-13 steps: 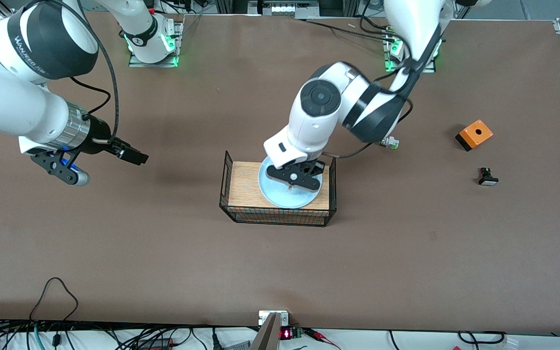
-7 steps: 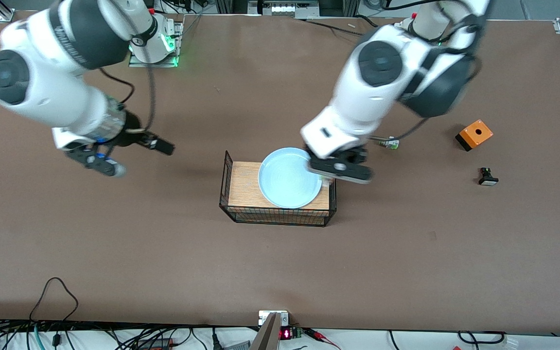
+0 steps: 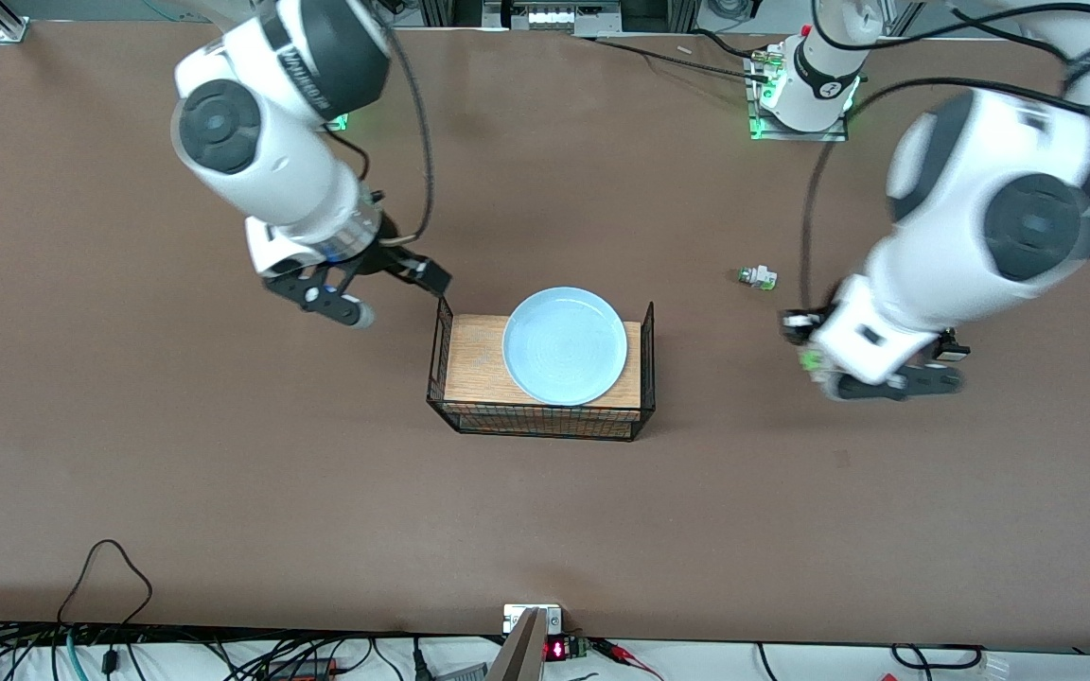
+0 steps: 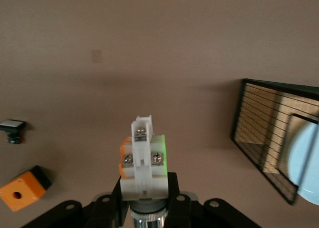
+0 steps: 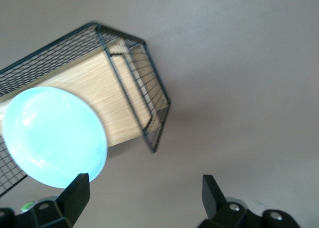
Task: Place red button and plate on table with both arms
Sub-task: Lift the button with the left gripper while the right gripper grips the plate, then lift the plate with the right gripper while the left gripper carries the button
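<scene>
Front view: we see round light-blue plate [image 3: 565, 345] on wooden-topped black wire rack [image 3: 541, 371], between both grippers.

Left wrist view: our left gripper [image 4: 144, 208] clamps whitish red button [image 4: 143, 161].

Right wrist view: our right gripper [image 5: 144, 195] spread wide, nothing held, plate beside it.

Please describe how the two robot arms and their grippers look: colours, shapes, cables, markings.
Both arms have rounded white shells with black joint bands. A black cable loops along each, and small light lettering marks the right arm's upper band. The right gripper and left gripper are black two-finger units on black brackets.
</scene>
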Robot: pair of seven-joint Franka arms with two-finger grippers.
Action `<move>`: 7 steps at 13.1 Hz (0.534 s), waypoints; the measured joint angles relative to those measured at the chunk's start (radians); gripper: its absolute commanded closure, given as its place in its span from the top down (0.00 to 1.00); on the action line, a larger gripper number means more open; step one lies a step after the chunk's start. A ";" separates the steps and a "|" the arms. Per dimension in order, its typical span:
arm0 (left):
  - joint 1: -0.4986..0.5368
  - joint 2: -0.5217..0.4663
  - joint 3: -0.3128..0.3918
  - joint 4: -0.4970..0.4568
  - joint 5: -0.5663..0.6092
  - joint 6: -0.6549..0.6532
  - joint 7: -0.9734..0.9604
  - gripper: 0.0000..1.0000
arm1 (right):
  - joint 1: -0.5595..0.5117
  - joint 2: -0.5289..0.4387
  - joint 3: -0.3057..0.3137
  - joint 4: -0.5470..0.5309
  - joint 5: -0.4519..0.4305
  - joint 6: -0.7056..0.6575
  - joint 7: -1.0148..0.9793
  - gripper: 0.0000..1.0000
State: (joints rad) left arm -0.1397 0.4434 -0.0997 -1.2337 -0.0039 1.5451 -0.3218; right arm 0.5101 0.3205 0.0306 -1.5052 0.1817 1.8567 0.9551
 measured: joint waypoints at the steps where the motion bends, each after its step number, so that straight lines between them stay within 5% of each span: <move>1: 0.042 0.000 0.000 -0.001 0.000 -0.002 0.052 0.00 | 0.022 0.010 0.000 0.000 0.000 0.024 0.036 1.00; 7: 0.173 0.002 -0.004 -0.038 -0.018 -0.002 0.162 0.00 | 0.128 0.116 0.000 -0.001 -0.001 0.195 0.194 1.00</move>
State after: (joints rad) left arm 0.0328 0.4458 -0.1041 -1.2713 -0.0221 1.5429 -0.1596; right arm 0.6385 0.4363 0.0303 -1.5066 0.1805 2.0518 1.1492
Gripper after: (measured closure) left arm 0.665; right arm 0.000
